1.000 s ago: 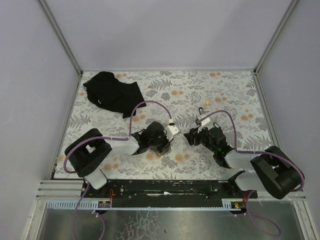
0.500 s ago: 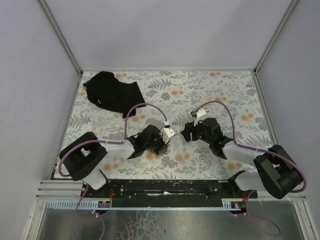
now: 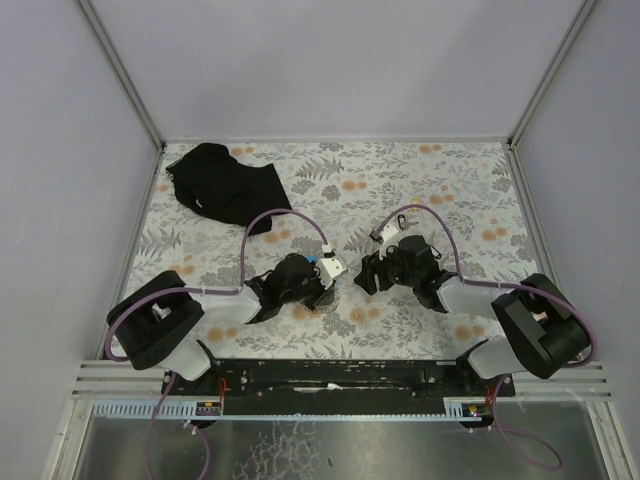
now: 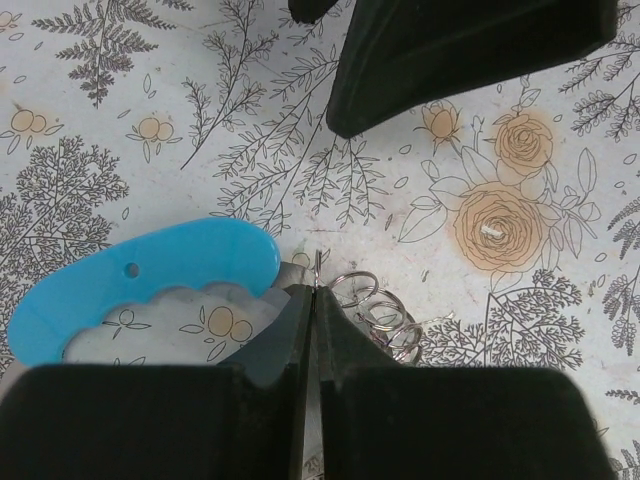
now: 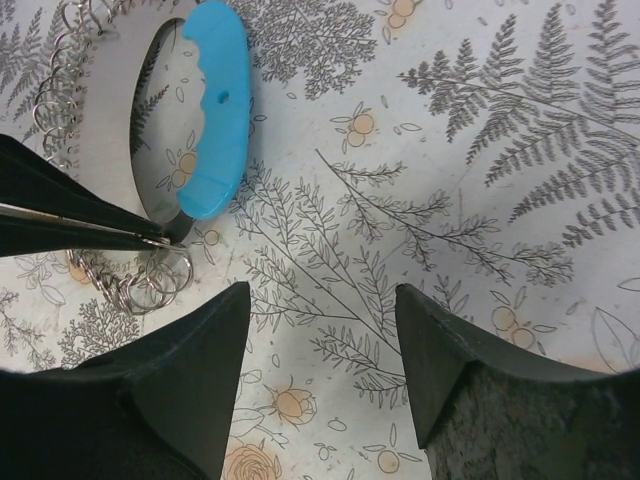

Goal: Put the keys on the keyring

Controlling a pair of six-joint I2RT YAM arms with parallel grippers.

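The keyring is a light-blue curved band (image 4: pixel 140 282) with a grey metal loop (image 5: pixel 108 120) and several small wire rings (image 4: pixel 385 312) on it, lying on the floral table. It also shows in the right wrist view (image 5: pixel 216 110), and only a blue speck of it (image 3: pixel 313 258) shows from above. My left gripper (image 4: pixel 314 292) is shut on the thin grey metal beside the band's end; from above it is at table centre (image 3: pixel 324 282). My right gripper (image 5: pixel 320 330) is open and empty, just right of the keyring, facing the left one (image 3: pixel 362 278). The green-tagged keys are out of view.
A black cloth (image 3: pixel 222 185) lies bunched at the table's far left corner. Metal frame rails (image 3: pixel 335 140) and grey walls border the table. The floral tabletop (image 3: pixel 440 190) has a few small items on it beyond the right gripper.
My right gripper has moved left towards my left gripper. The left gripper has hardly moved, and a bit of the blue band now shows beside it.
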